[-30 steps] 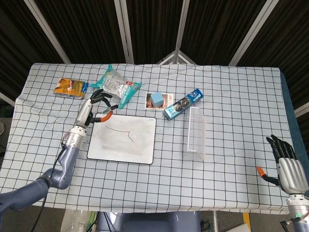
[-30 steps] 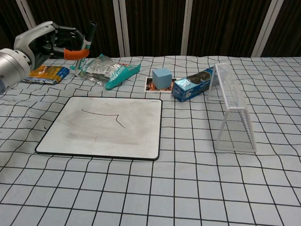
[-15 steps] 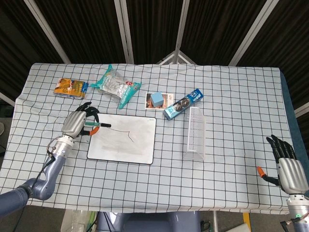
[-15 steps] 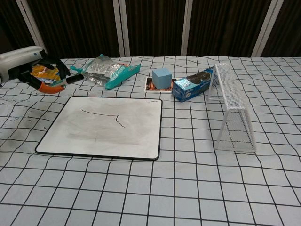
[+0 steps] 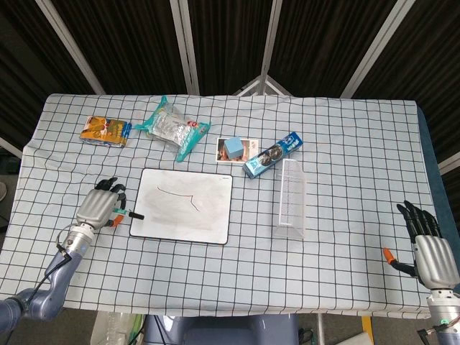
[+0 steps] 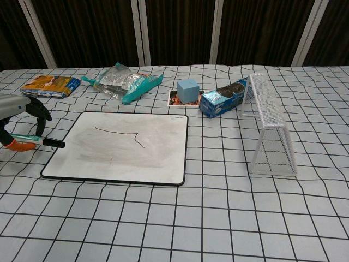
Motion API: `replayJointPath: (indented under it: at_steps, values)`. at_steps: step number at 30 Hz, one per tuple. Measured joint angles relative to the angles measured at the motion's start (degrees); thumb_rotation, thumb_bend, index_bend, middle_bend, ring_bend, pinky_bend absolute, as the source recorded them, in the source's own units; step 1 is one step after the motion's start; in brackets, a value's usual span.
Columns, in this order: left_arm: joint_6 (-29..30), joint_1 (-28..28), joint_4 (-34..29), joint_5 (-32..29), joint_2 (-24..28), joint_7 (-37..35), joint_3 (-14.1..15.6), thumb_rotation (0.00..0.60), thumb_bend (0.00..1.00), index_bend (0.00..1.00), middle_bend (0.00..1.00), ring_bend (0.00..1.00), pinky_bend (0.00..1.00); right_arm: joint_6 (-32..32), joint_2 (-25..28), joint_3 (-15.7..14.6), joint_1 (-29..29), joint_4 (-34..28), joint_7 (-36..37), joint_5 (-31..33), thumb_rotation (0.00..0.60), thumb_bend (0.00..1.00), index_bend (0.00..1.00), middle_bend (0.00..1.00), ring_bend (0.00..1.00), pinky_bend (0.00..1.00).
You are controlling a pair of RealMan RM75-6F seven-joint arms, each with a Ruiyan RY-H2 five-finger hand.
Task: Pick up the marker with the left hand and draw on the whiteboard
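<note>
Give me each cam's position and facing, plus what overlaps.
Head view: high above the near edge, looking steeply down on the table; shows the left robot hand holding the marker beside the whiteboard, its forearm, and the right robot hand at the lower right.
Chest view: low at the near edge, looking obliquely down across the table toward the dark curtain; only the left robot hand shows, at the left edge.
Shared: whiteboard, marker, left robot hand, wire rack.

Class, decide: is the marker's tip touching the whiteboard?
Apart. The chest view shows the marker tip raised over the whiteboard edge, left hand holding it.
</note>
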Motion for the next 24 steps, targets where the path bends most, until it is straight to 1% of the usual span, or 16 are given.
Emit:
replayJointPath:
  at_steps: [2,4,6,11,15,18,20,22,24]
  values:
    - [-0.08,0.22,-0.85,-0.70,0.58,0.52,0.07,0.600,0.28,0.21,0.00,0.00,0.00,0.02,0.02,0.00,-0.02,0.00,0.01,0.02,0.600,0.30,0.00,0.00,0.00,0.00]
    - [0.06,0.54,-2.01,-1.51,1.40,1.18,0.07,0.600,0.27,0.13,0.00,0.00,0.00,0.09,0.04,-0.01,-0.06,0.00,0.00,-0.01,0.600,0.30,0.00,0.00,0.00,0.00]
    - [0.42,0.95,-3.24,-2.30,2.27,1.68,0.02,0.600,0.26,0.09,0.00,0.00,0.00,0.24,0.05,-0.08,-0.15,0.01,0.00,-0.13,0.600,0.30,0.00,0.00,0.00,0.00]
    - [2.07,2.27,-6.41,-3.20,4.43,1.36,-0.29,0.600,0.25,0.07,0.00,0.00,0.00,0.45,0.02,-0.17,-0.27,0.10,-0.17,-0.32,0.600,0.30,0.00,0.00,0.00,0.00]
    - [5.16,4.13,-10.49,-2.83,6.65,-0.62,-0.68,0.600,0.25,0.07,0.00,0.00,0.00,0.59,0.04,-0.33,-0.35,0.36,-0.41,-0.64,0.600,0.30,0.00,0.00,0.00,0.00]
    - [9.30,6.58,-14.65,-1.39,9.02,-2.91,-0.66,0.600,0.24,0.06,0.00,0.00,0.00,0.75,0.07,-0.50,-0.39,0.56,-0.94,-1.04,0.600,0.30,0.00,0.00,0.00,0.00]
    - [12.73,8.77,-17.57,0.32,11.02,-4.55,-0.29,0.600,0.20,0.06,0.00,0.00,0.00,0.84,0.09,-0.58,-0.40,0.72,-1.34,-1.23,0.600,0.30,0.00,0.00,0.00,0.00]
    - [16.95,11.63,-20.20,3.03,13.39,-6.22,0.65,0.600,0.17,0.05,0.00,0.00,0.00,0.84,0.07,-0.72,-0.37,0.98,-2.02,-1.53,0.600,0.30,0.00,0.00,0.00,0.00]
    - [20.30,13.88,-21.32,5.62,14.98,-7.21,1.71,0.600,0.13,0.02,0.00,0.00,0.00,0.86,0.01,-0.94,-0.33,1.24,-2.70,-2.01,0.600,0.30,0.00,0.00,0.00,0.00]
